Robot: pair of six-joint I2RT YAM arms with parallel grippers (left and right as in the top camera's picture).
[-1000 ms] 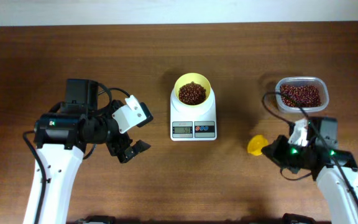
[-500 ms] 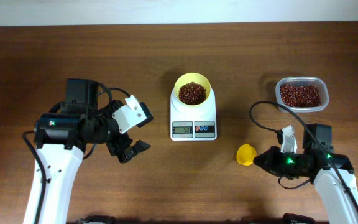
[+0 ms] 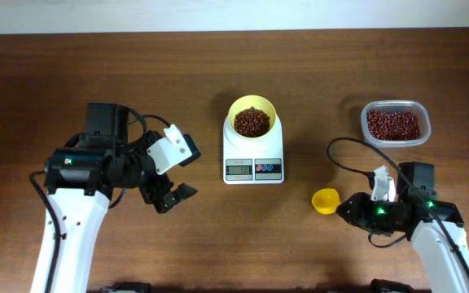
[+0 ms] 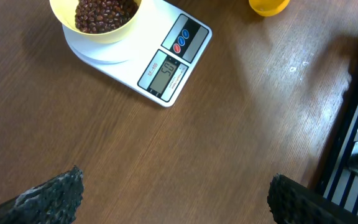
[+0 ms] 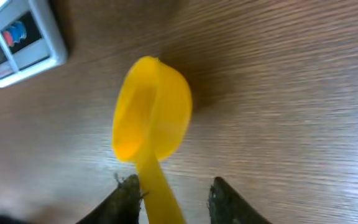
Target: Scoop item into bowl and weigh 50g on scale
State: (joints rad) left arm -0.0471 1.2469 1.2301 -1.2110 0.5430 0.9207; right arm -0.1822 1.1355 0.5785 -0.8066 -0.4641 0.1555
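Wooden table (image 3: 234, 252) bears the scale (image 3: 253, 169) with beans (image 3: 252, 122) in its bowl (image 3: 252, 99); right of it lies the scoop (image 3: 325, 200), handle (image 5: 157, 183) pointing back between the parted jaws of the right gripper (image 5: 174, 186), the left gripper (image 4: 176, 180) gaping, farther off.

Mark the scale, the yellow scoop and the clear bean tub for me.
scale (image 3: 253, 169): overhead view, on its bare front panel.
yellow scoop (image 3: 326, 200): overhead view, on the middle of its cup.
clear tub (image 3: 425, 124): overhead view, on its right-hand wall.
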